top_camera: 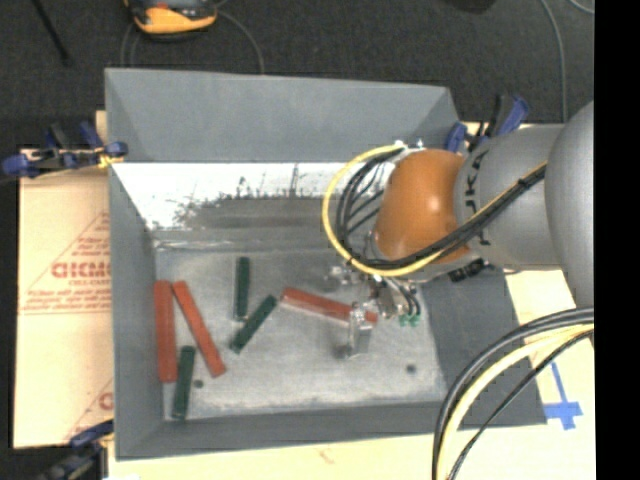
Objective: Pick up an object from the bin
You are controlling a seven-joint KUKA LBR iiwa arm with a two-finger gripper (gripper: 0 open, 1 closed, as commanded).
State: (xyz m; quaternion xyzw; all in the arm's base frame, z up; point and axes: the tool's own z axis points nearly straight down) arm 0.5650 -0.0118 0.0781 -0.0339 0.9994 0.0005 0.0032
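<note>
Your claw point(355, 340) hangs low over the right half of the bin floor, at the right-hand end of a lone red stick point(312, 304) that lies flat and slants from far-left to near-right. You cannot tell whether the claw is spread or pressed together. The wrist hardware covers it and the stick's end runs in under that hardware, so a grip cannot be confirmed.

The grey metal bin point(270, 128) has sloped walls that funnel everything onto a small flat floor, which is probably why the pieces lie flat and scattered rather than heaped. The arm point(530, 198) comes in from the right. Its orange cover point(420, 208) and looped cables point(345, 203) loom over the far-right part of the floor.

On the left, a long red bar point(164, 330) lies along the wall with a slanted red bar point(197, 328) just beside it. A dark green bar point(183, 380) sits at their near ends. In the middle, an upright green stick point(241, 286) and a tilted green stick point(253, 325) lie near each other.

The lone red stick lies nearest the claw, so I judge it the natural target. It looks flat on the floor, so treat the lift as not yet made.
</note>
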